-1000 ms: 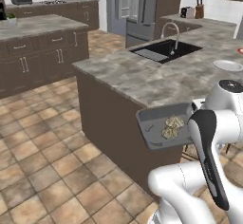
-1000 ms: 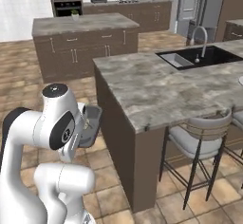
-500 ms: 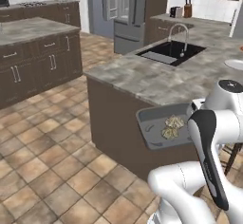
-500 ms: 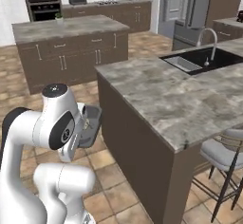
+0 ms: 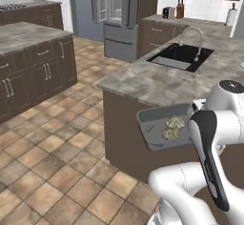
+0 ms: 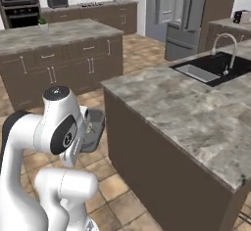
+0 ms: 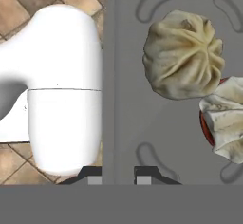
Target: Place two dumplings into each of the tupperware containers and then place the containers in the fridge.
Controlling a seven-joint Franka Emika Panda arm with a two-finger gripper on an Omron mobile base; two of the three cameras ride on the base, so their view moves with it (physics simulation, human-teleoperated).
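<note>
The fridge [image 5: 116, 16] stands far ahead of the fingers, a tall grey cabinet against the back wall, seen also in the right base view [image 6: 171, 14]. Its lower drawer front juts out a little toward the tiled floor [image 5: 52, 162].

Nearer, the long stone-topped table [image 5: 157, 83] with brown sides runs just beside the fingers; a black sink [image 5: 181, 57] with a curved tap [image 5: 190, 40] is sunk into its top, well beyond them. A second table [image 6: 54, 34] with drawers and pale handles stands apart across the floor.

The white arm [image 5: 209, 143] rises in the foreground and bends over, and the dark-grey tray [image 5: 164, 126] hangs in the air at its end, off the edge of the stone table and above the floor. In the right base view the same tray [image 6: 93, 129] shows edge-on behind the arm's elbow.

In the hand view the fingers [image 7: 118, 175] are close together, pinching the rim of the tray [image 7: 123, 99] between their two small dark tips, so the tray floor stretches away from them. Its low wall runs straight up from the fingers, with floor tiles showing past it on one side.

Two dumplings lie in the tray, away from the fingers. One pleated dumpling [image 7: 182, 54] sits whole on the tray floor. The other dumpling [image 7: 225, 121] touches it and lies partly out of the picture, with a sliver of red showing under it. In the left base view both dumplings [image 5: 172, 127] appear as one pale cluster in the middle of the tray.
</note>
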